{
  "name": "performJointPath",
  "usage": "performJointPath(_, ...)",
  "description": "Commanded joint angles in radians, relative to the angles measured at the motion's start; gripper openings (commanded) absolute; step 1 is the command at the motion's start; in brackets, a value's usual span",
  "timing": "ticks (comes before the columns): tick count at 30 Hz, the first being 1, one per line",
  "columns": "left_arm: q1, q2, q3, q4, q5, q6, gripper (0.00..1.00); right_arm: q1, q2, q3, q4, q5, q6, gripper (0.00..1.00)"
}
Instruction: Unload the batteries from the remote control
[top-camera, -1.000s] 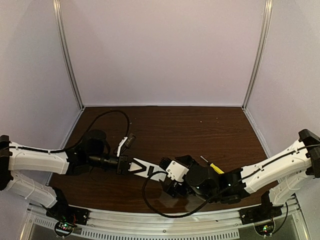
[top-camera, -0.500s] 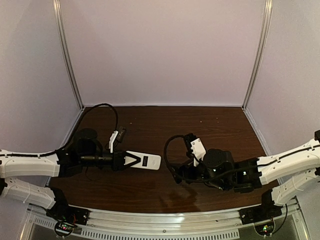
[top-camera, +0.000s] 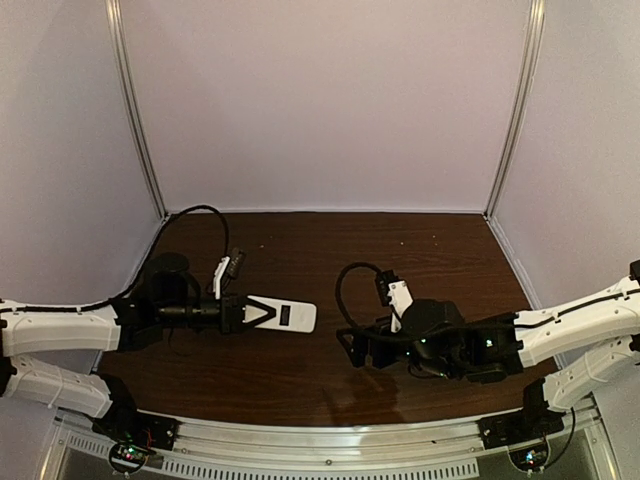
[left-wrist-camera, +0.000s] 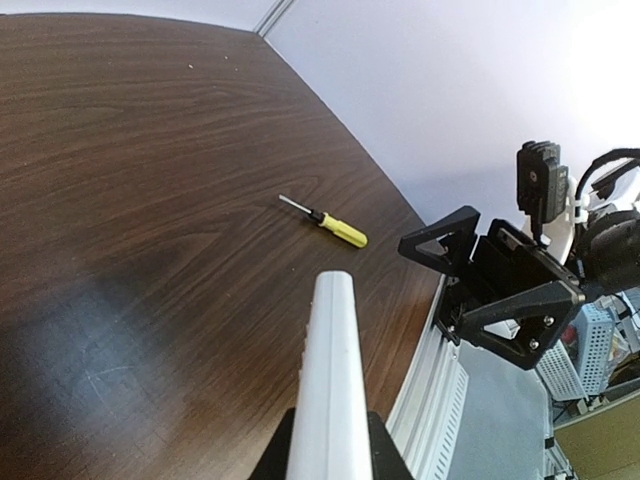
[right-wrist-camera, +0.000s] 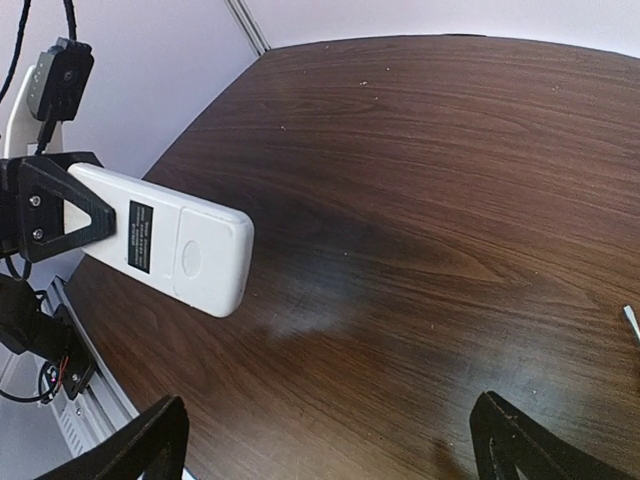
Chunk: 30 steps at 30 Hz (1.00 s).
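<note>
Left pincer (top-camera: 258, 313) first: it is clenched on the remote (top-camera: 290, 317). It has the remote by one short end, with a black triangular finger pressed flat on the top face. The remote is up off the dark wooden surface (top-camera: 420, 260), left of centre. It is held flat and level, with its free end poking out toward the right arm. It's face down too. The small dark printed label (right-wrist-camera: 140, 235) sits just past the fingertip, and there's a faint oval thumb grip on the battery cover beyond it near the rounded end. From the left wrist you get the remote edge-on, a thin white slab running straight out from between the fingers.

Over to the right pincer (top-camera: 348, 348): released, jaws spread wide, nothing between them. It hangs low over the surface, right of centre, with its mouth turned toward the remote's free end. There's a clear stretch of bare wood between the two, so no contact there. In its own wrist view the two black fingertips sit at the bottom corners and the remote fills the left side, so the full back is on show.

One more item: a yellow-handled screwdriver (left-wrist-camera: 327, 222) lies flat on the surface on the right-hand side, toward the near edge. Neither pincer is touching it. The right wrist catches only its metal tip, at the very edge of the picture.
</note>
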Motion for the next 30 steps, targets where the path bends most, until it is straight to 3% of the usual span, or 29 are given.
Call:
performJointPath(1, 0.023, 0.035, -0.024, 0.129, 0.115, -0.040, 0.00, -0.004, 0.009, 0.024, -0.009, 0.009, 0.062, 1.00)
performJointPath(6, 0.035, 0.027, -0.034, 0.132, 0.140, -0.043, 0.00, -0.004, 0.027, 0.014, 0.039, -0.013, 0.050, 1.00)
performJointPath(13, 0.042, -0.001, -0.041, 0.148, 0.211, -0.055, 0.00, -0.004, 0.002, -0.055, 0.263, -0.165, -0.012, 1.00)
performJointPath(30, 0.042, 0.007, -0.042, 0.170, 0.236, -0.068, 0.00, -0.040, 0.052, -0.037, 0.380, -0.311, -0.006, 0.97)
